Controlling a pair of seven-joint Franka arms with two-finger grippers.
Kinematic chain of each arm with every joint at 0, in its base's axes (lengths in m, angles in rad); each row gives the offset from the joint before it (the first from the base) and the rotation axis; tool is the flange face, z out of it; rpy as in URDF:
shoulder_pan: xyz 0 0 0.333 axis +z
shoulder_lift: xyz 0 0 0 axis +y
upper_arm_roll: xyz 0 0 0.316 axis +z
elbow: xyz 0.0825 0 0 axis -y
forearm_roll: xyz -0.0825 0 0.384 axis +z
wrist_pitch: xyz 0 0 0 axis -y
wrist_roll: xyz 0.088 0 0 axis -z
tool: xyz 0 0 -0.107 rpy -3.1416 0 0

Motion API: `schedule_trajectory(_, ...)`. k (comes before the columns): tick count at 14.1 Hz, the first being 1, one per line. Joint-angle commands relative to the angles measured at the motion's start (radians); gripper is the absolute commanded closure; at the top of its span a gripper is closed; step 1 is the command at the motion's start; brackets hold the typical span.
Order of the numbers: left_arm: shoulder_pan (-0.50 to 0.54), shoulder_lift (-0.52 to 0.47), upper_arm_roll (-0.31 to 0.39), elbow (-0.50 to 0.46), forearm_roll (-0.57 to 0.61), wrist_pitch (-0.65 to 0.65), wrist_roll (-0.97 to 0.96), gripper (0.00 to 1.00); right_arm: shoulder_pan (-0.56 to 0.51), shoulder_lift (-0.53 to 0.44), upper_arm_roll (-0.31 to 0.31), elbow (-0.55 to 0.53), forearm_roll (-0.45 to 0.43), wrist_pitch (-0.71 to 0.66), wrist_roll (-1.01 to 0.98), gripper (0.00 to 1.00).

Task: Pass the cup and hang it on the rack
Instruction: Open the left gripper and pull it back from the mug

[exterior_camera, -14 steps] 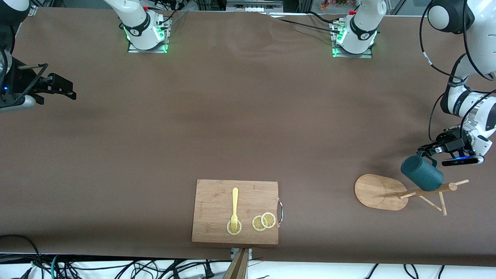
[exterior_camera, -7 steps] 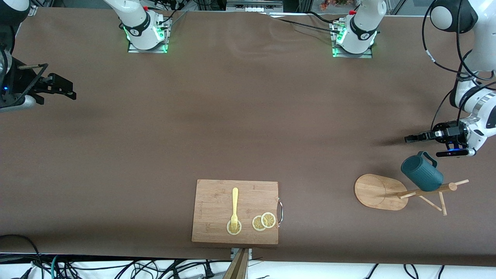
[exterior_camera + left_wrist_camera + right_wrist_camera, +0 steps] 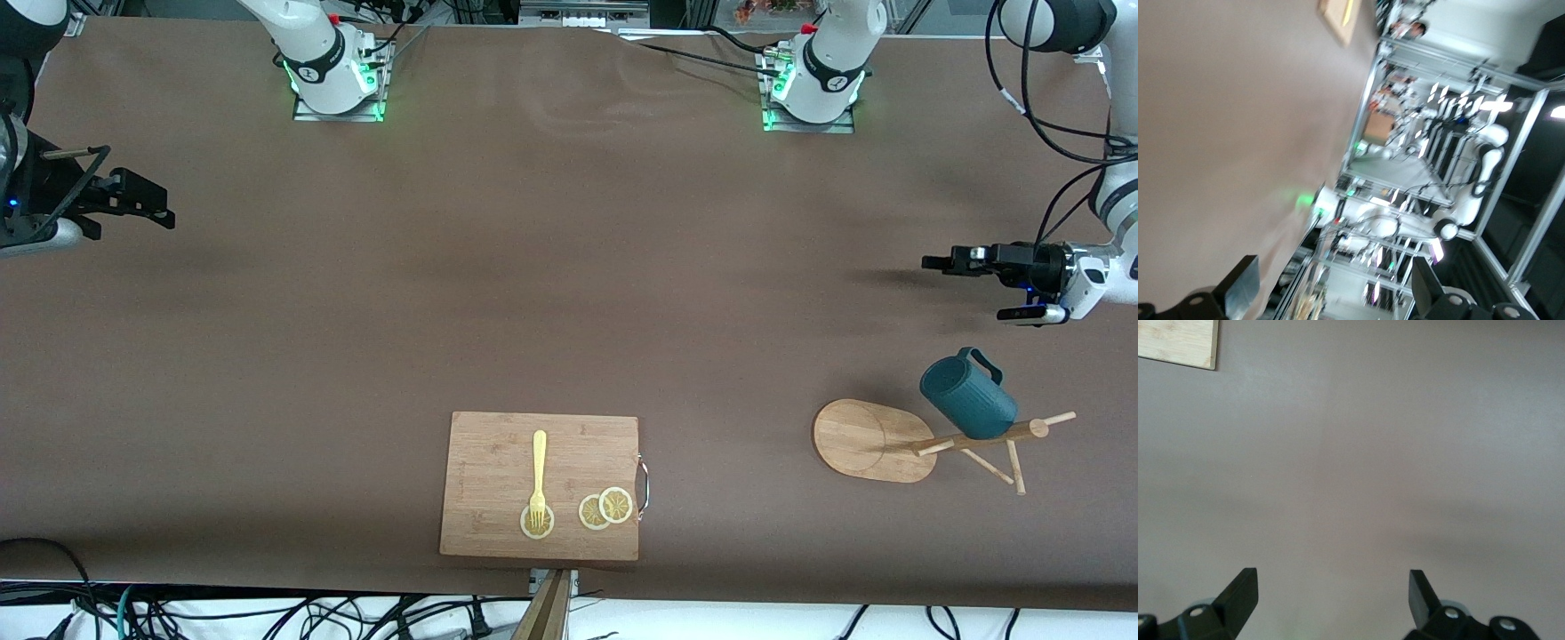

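Big brown surface (image 3: 569, 293), and down at the left arm's end stands the rack (image 3: 876, 440), its post leaning toward the front camera. The cup (image 3: 967, 397) hangs on a peg, handle uppermost. Left gripper (image 3: 938, 263) hovers apart from it, jaws spread, empty; right gripper (image 3: 147, 203) waits at its own end, jaws spread. Only the front view shows the cup; the wrist views miss it.
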Motion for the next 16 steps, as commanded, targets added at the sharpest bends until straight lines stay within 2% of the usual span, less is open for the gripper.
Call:
schedule_trajectory(1,-0.059,-0.09,-0.004,0.064,0.152,0.062,-0.005,0.0,-0.007,0.007,0.006,0.02,-0.001,-0.018,-0.01,0.0)
schedule_trajectory(4,-0.087,-0.153,-0.03,0.121,0.252,0.071,-0.13,0.0,-0.007,0.007,0.006,0.02,-0.001,-0.018,-0.01,0.0)
schedule_trajectory(6,-0.11,-0.167,-0.056,0.235,0.339,0.073,-0.204,0.0,-0.007,0.007,0.006,0.02,-0.001,-0.018,-0.01,0.0)
schedule_trajectory(8,-0.158,-0.216,-0.076,0.302,0.434,0.128,-0.284,0.0,-0.007,0.007,0.006,0.02,-0.001,-0.018,-0.01,0.0)
schedule_trajectory(10,-0.179,-0.268,-0.165,0.344,0.564,0.181,-0.391,0.0,-0.007,0.007,0.006,0.02,-0.001,-0.018,-0.01,0.0)
schedule_trajectory(12,-0.199,-0.311,-0.245,0.362,0.693,0.249,-0.457,0.0,-0.007,0.007,0.006,0.02,-0.001,-0.018,-0.01,0.0)
schedule_trajectory(14,-0.254,-0.351,-0.257,0.362,0.825,0.342,-0.456,0.0,-0.007,0.007,0.006,0.02,0.001,-0.018,-0.01,0.0)
schedule_trajectory(16,-0.28,-0.385,-0.259,0.362,0.878,0.384,-0.456,0.0,-0.007,0.007,0.006,0.022,-0.001,-0.018,-0.01,0.0)
